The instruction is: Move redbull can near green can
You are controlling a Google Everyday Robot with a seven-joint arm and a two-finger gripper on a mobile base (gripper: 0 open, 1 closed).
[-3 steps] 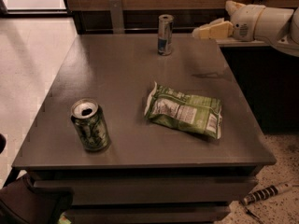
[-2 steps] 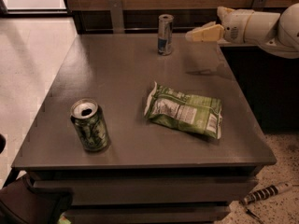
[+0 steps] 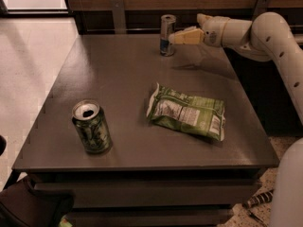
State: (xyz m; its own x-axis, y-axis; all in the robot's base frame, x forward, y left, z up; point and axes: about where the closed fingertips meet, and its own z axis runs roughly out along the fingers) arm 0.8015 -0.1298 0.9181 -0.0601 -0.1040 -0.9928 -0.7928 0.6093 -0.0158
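The redbull can stands upright at the far edge of the dark table, slim and silver with a blue lower band. The green can stands upright near the table's front left corner, its opened silver top showing. My gripper reaches in from the right on a white arm, a little above the table, with its tips right beside the redbull can's right side.
A flat green crinkled snack bag lies on the table between the two cans, right of centre. A wooden wall with metal brackets runs behind the table. Light floor lies to the left.
My gripper has moved left toward the redbull can, from well to its right to right beside it. The cans and the bag have not moved.
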